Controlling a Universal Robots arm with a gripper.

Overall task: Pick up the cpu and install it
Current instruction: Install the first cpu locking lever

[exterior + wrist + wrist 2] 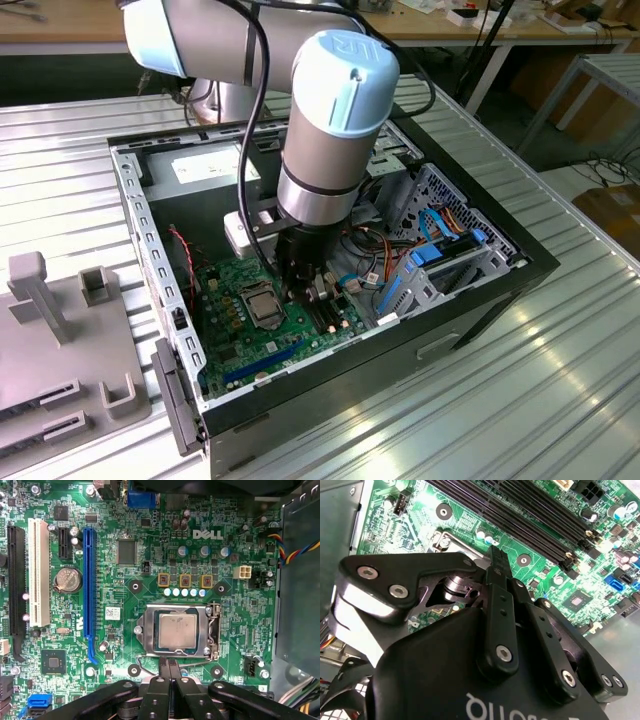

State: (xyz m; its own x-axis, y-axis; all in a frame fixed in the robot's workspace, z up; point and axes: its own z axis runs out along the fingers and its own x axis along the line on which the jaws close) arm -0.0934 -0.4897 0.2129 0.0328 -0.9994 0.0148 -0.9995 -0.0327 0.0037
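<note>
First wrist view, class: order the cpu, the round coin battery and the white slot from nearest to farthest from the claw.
1. The cpu, in its metal frame next to the claw tips.
2. The coin battery, out past the blue slot.
3. The white slot, just beyond the battery.

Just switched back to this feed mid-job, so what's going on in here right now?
The arm has its gripper down inside the open computer case, just above the motherboard. The cpu lies in the socket frame, its silver top exposed. The gripper's fingers are shut together with nothing between them, their tips right at the edge of the socket, beside the cpu rather than on it.
</note>
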